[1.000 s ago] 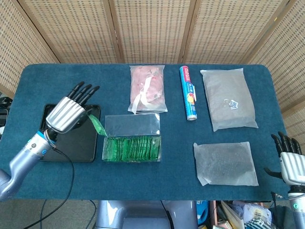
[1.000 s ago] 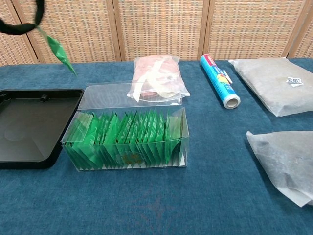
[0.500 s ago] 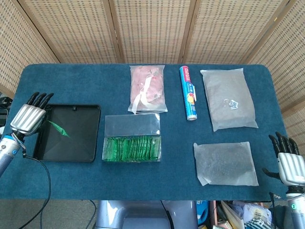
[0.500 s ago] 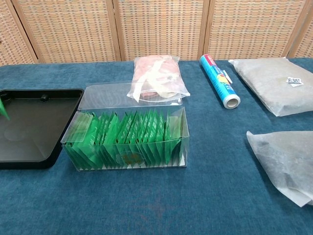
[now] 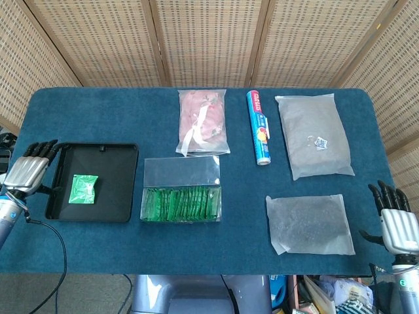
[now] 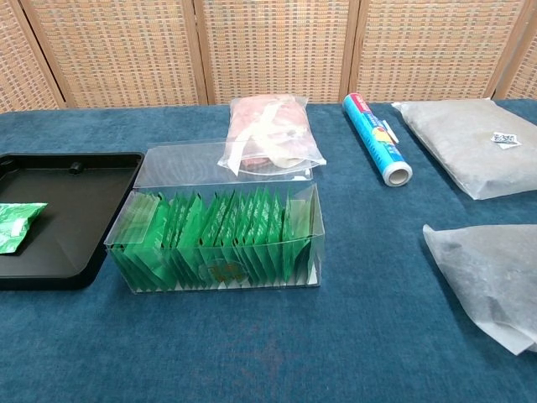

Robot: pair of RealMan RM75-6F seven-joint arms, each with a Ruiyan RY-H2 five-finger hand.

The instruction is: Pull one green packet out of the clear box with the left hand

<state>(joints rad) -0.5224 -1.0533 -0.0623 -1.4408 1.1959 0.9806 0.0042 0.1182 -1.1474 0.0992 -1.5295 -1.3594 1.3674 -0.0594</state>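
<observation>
Since half a second ago the green packet [image 5: 84,189] has dropped from mid-air and now lies flat on the floor of the black tray [image 5: 114,208], while the left hand [image 5: 26,174] has drawn back further toward the table's left edge. That hand sits just outside the tray's left rim, holding nothing, with its dark fingers [image 5: 43,148] extended and slightly apart. In the chest view the hand is out of frame, but the packet [image 6: 17,227] shows at the left border, resting in the tray [image 6: 92,172] with its crinkled end raised a little.

Just to the right of the tray stands the clear box [image 5: 181,171], its lid folded back flat behind it and its front half filled with a row of upright green packets [image 5: 181,203]; the chest view shows the same row [image 6: 214,235] packed edge to edge behind the transparent wall.

Beyond the box, near the far edge of the blue table [image 5: 131,111], lies a pink bag [image 5: 203,122], then a blue roll [image 5: 258,127], then a large grey bag [image 5: 313,134]. A frosted pouch [image 5: 309,224] lies in front of the grey bag, near the table's right front.

At the lower right corner of the head view the right hand [image 5: 396,221] hangs off the table, empty, its fingers straight and spread.
</observation>
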